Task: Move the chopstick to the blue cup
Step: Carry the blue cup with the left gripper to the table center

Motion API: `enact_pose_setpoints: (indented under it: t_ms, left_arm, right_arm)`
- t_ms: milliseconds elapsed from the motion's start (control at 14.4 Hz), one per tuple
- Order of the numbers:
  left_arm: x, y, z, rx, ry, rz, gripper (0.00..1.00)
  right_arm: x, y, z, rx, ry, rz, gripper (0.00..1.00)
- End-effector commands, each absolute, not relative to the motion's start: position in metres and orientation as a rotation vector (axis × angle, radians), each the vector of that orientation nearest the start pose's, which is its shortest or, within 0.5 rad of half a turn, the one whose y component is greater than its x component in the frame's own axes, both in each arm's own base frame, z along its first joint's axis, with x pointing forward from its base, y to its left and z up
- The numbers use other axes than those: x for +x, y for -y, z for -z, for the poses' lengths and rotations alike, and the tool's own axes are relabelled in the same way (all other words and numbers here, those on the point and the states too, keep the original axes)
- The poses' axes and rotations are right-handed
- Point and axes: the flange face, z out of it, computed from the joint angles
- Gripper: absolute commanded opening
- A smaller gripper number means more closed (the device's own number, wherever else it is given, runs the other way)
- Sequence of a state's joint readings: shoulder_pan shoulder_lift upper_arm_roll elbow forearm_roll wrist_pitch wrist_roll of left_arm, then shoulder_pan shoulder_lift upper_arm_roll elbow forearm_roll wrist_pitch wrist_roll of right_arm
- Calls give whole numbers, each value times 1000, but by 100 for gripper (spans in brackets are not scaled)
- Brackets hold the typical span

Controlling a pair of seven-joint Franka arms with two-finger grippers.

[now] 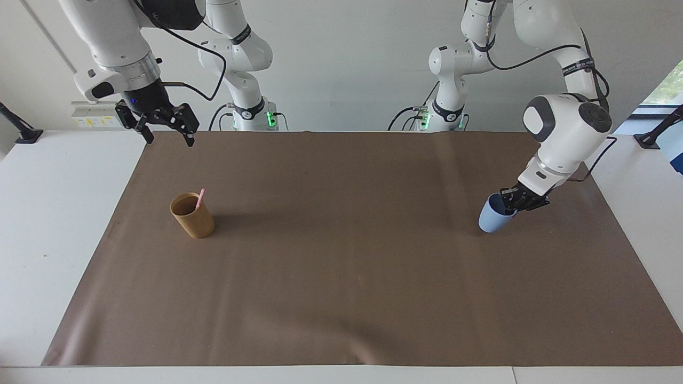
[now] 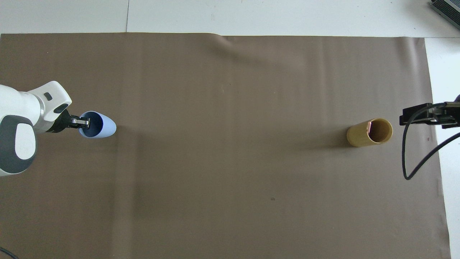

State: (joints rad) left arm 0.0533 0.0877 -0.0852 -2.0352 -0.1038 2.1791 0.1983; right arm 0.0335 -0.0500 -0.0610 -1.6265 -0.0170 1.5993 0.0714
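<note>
Left end effector [image 1: 513,203] pinching blue cup [image 1: 491,218] rim; right end effector [image 1: 160,124] spread, waiting.

Facing view: high, across the table, looking back at both arm bases, wide, whole brown mat [image 1: 341,266] in frame. Overhead view: high above the robots' end, looking forward and steeply down, tighter on the mat [image 2: 230,144]. Half a turn apart. Shared: mat, both cups.
</note>
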Motion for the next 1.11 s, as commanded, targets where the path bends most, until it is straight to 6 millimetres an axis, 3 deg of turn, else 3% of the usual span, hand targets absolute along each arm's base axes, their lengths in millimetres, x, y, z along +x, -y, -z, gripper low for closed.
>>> enact_pose_setpoints:
  t_ms: [0,139,277,485,693,832,1040]
  left_arm:
    - [570,70,-416,-3240,-243,78,0]
    - [569,96,-418,-3243,-224,92,0]
    - [566,136,-424,-3248,-229,89,0]
    - [553,226,-434,-3266,-171,97,0]
    - [529,300,-441,-3267,-102,87,0]
    - [509,346,-436,-3240,-83,92,0]
    - [484,388,-416,-3225,-93,42,0]
  right_arm:
    - [541,19,-627,-3134,-132,26,100]
    - [541,19,-627,-3134,-132,26,100]
    - [541,19,-627,-3134,-132,26,100]
    - [541,19,-627,-3134,-132,26,100]
    - [541,19,-627,-3134,-132,26,100]
    - [541,19,-627,-3134,-132,26,100]
    - [541,19,-627,-3134,-132,26,100]
